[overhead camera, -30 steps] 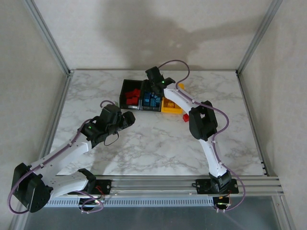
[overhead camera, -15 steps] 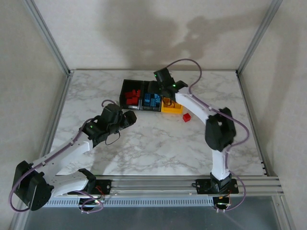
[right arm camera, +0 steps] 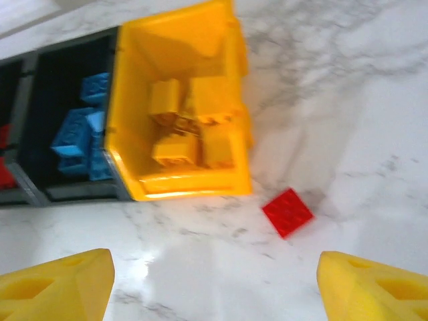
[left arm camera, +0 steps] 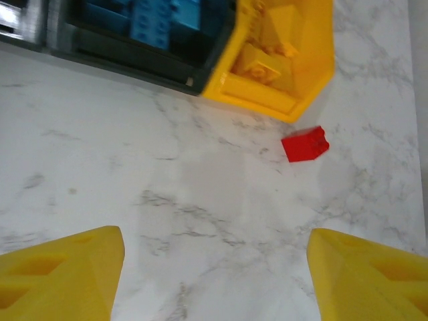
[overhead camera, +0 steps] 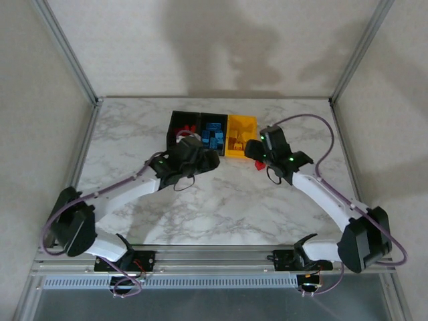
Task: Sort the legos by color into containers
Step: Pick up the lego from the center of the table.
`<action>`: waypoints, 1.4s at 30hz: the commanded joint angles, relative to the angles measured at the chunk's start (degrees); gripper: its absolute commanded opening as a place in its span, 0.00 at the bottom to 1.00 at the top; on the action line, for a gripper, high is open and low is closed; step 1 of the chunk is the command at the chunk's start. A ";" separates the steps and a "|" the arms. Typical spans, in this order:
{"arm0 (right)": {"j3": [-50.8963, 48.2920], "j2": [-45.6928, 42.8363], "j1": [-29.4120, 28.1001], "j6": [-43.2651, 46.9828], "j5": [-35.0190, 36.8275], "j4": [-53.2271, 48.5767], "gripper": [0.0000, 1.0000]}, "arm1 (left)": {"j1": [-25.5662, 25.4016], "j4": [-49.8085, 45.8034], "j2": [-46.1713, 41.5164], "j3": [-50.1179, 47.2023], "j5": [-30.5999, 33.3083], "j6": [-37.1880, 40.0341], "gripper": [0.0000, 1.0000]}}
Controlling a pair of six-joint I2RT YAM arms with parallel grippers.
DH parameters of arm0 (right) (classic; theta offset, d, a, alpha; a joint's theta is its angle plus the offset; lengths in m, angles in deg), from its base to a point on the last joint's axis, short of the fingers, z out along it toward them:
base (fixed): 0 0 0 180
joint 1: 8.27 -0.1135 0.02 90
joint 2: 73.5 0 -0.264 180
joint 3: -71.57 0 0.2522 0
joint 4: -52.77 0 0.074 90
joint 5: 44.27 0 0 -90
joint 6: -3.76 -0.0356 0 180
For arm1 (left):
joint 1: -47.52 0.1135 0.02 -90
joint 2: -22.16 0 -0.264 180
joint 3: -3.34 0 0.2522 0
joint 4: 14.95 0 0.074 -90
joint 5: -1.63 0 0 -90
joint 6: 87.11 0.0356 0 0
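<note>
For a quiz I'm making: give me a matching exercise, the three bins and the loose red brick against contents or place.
1. left black open-top plastic bin
2. middle black open-top plastic bin
3. yellow open-top plastic bin
4. small red studded plastic brick

A. loose on the marble table
B. blue bricks inside
C. red bricks inside
D. yellow bricks inside

Pairs: 1-C, 2-B, 3-D, 4-A.

3 bins (overhead camera: 212, 115) in row, 1 brick (right arm camera: 287, 212) just before rightmost
</note>
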 commanded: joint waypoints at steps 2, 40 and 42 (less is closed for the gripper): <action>-5.68 -2.73 3.63 2.43 -1.70 2.65 0.80 | -3.04 1.29 4.02 3.75 -0.20 0.53 0.72; -8.54 21.12 8.38 20.08 -11.80 24.20 0.54 | -3.40 -2.81 -0.62 -1.93 5.61 0.98 0.73; -8.16 21.84 8.24 20.08 -11.29 23.77 0.48 | -3.40 -2.84 -0.34 -1.81 5.43 0.96 0.72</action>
